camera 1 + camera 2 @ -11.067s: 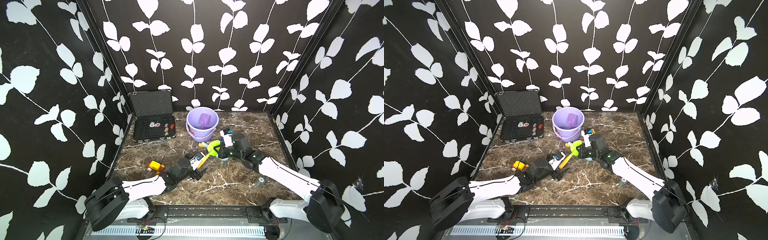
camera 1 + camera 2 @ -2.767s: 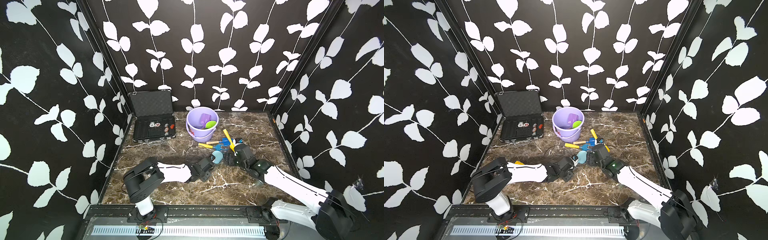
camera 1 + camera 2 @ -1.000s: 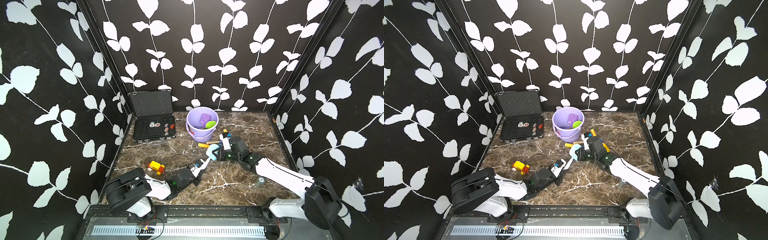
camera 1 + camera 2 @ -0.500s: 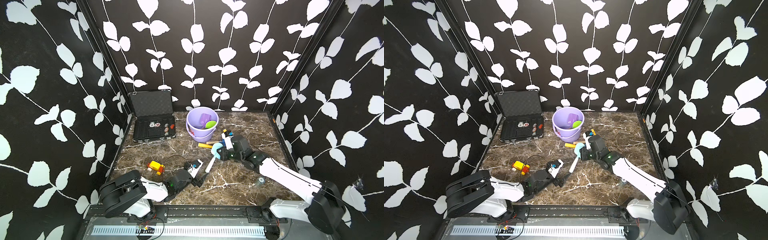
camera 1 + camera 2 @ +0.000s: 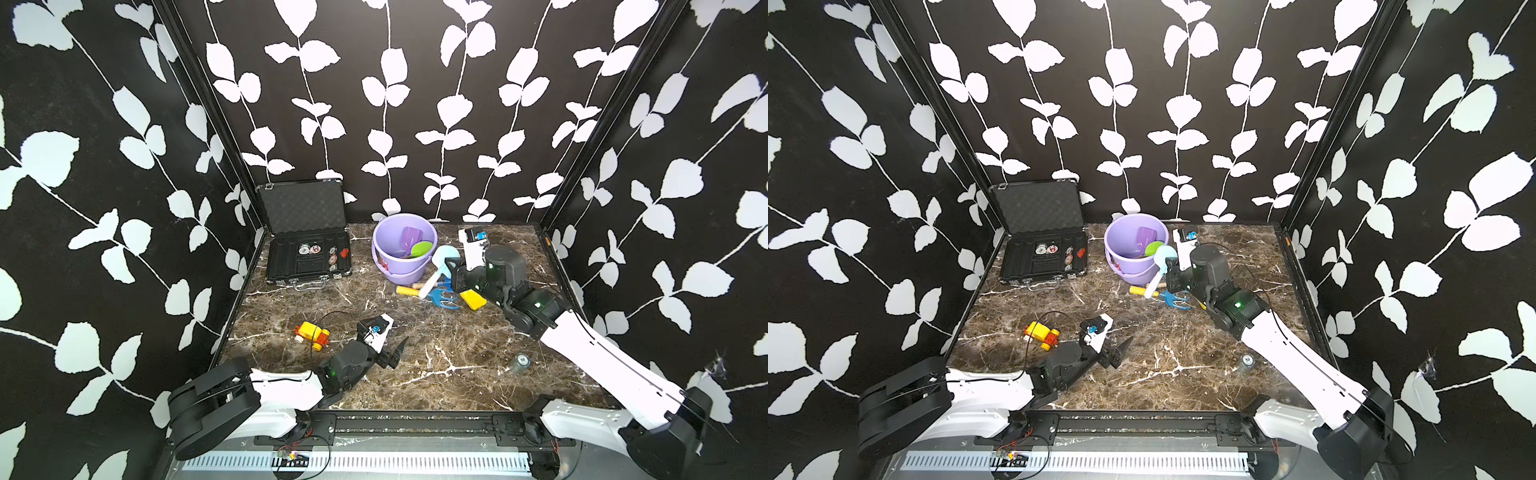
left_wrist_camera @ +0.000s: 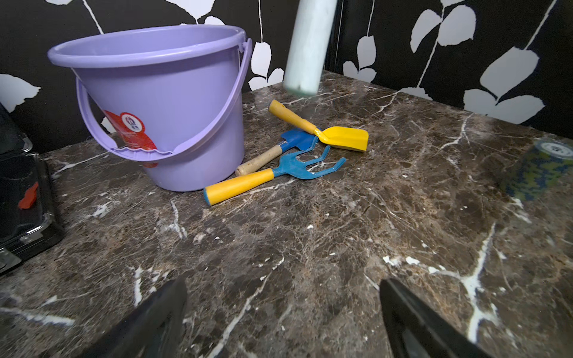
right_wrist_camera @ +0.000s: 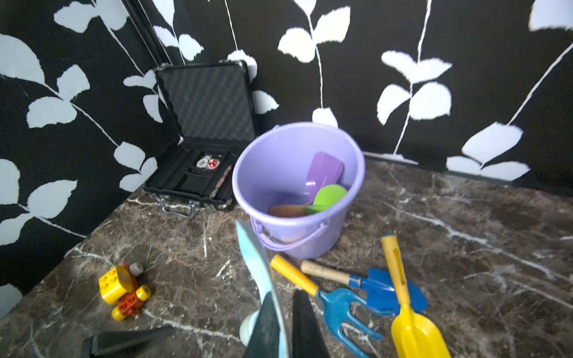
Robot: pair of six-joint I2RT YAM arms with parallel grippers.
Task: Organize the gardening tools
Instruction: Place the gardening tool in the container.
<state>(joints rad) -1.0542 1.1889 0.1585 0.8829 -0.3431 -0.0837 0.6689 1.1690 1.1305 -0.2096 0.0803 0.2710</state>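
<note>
The light blue scoop [image 5: 444, 254] is clamped by the edge of its blade between my right fingers [image 5: 451, 268], which are closed tight on it. It hangs clear of the tabletop [image 5: 436, 374], blade up beside the bucket [image 5: 401, 270] rim, pale handle slanting down. My left fingers [image 5: 392, 354] are spread as wide as they go with nothing between them, low over the tabletop near the front and well apart from every tool.

Just below my right fingers, three tools lie in a cluster at the foot of the bucket: the rake [image 5: 442, 298], the blue spade [image 6: 294, 139] partly under it, and the yellow spade [image 5: 473, 299]. Inside the bucket sit the purple scoop [image 5: 409, 239] and the lime scoop [image 5: 423, 249]. A toy vehicle [image 5: 311, 334] stands near my left arm.
</note>
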